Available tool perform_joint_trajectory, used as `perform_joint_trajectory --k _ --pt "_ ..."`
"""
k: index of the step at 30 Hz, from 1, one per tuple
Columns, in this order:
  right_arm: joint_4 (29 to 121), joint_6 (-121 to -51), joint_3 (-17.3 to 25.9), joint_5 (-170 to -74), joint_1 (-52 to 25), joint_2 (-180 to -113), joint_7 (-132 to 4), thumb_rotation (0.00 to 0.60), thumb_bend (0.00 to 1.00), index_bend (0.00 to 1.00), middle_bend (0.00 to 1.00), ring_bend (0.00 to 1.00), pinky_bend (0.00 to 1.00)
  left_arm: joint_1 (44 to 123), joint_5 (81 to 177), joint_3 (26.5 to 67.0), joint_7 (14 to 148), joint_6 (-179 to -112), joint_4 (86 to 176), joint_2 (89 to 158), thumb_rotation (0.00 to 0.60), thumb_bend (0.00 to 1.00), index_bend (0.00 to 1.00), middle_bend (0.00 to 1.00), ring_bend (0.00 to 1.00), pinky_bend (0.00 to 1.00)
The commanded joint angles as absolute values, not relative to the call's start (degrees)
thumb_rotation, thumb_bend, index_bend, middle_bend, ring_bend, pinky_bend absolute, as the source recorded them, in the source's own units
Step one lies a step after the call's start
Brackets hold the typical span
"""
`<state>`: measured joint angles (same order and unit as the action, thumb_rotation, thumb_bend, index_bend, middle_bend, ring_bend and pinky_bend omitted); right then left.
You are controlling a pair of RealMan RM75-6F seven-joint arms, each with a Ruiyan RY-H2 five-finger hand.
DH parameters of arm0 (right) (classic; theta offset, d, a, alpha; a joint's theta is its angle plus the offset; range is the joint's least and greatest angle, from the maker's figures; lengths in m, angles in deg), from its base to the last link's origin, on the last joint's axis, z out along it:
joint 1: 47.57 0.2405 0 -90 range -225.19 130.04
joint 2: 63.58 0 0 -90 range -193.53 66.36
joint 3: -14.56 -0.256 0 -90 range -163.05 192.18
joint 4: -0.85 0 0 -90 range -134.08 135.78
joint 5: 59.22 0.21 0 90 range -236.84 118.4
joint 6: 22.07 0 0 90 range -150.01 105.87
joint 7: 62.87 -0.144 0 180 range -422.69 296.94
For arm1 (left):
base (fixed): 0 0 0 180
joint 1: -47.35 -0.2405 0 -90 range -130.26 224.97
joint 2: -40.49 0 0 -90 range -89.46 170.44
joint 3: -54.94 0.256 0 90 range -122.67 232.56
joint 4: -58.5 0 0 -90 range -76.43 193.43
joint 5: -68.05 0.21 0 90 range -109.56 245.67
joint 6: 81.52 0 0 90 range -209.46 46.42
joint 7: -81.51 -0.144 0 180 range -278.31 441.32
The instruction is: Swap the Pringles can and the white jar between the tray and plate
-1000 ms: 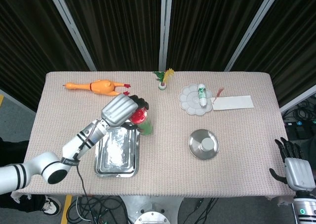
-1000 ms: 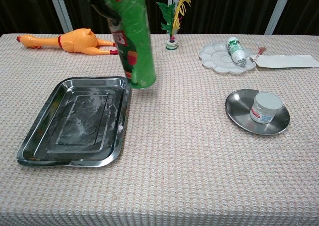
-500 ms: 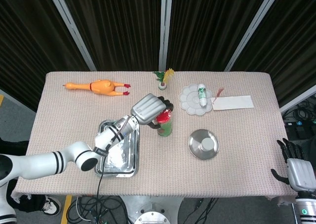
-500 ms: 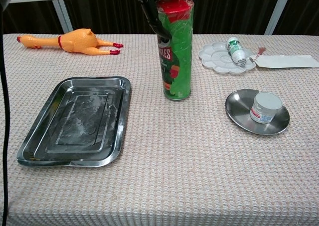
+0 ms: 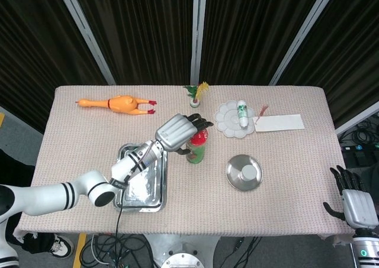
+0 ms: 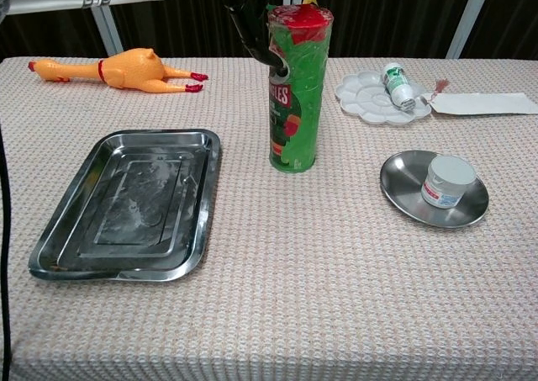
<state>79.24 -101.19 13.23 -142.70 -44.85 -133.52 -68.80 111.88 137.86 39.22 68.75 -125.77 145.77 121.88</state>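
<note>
Pringles can (image 6: 296, 91) standing upright on desk (image 6: 277, 272), frame centre, between tray (image 6: 59, 255) at left and plate (image 6: 402, 198) at right — long axis vertical. Left hand (image 5: 176, 132) sitting at can's top, fingers (image 6: 252, 28) wrapping upper part; appearing to be letting go. White jar (image 6: 445, 182) occupying plate. Right hand (image 5: 355, 204) idling lower right, fingers spread, holding nothing — nearer jar. Head view showing both hands; chest view showing can base resting on cloth, tray bare.

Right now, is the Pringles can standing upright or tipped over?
Upright. The Pringles can stands on the tablecloth between the tray and the plate, red lid up.
</note>
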Motion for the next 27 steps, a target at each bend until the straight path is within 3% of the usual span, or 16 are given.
perform_joint_trajectory --k 1,8,15,19,27 --pt "79.3 -101.1 13.3 -142.8 -44.8 -133.5 -68.7 0.600 0.18 0.00 0.00 0.00 0.00 111.4 137.4 39.3 68.5 -126.3 146.6 120.8 0.600 0.13 0.12 0.14 0.11 0.49" --pt "81.8 -99.9 13.5 -145.0 -42.8 -133.1 -66.1 0.600 0.18 0.00 0.00 0.00 0.00 104.9 136.0 41.8 65.8 -132.8 153.7 113.2 0.600 0.13 0.12 0.14 0.11 0.48" --pt "87.3 -94.3 12.4 -148.4 -36.3 -131.5 -59.1 0.600 0.18 0.00 0.05 0.00 0.05 89.8 136.8 50.4 65.9 -146.8 157.9 107.2 0.600 0.11 0.13 0.15 0.11 0.41" --pt "91.0 -88.9 11.0 -148.1 -31.5 -131.6 -53.1 0.600 0.18 0.00 0.12 0.03 0.16 80.8 141.1 54.4 71.4 -156.0 154.9 107.4 0.600 0.11 0.14 0.15 0.10 0.36" --pt "93.6 -80.4 9.0 -142.0 -25.5 -135.5 -42.2 0.600 0.18 0.01 0.16 0.07 0.22 69.3 150.3 59.7 73.9 -169.2 148.2 112.8 0.600 0.10 0.14 0.15 0.10 0.34"
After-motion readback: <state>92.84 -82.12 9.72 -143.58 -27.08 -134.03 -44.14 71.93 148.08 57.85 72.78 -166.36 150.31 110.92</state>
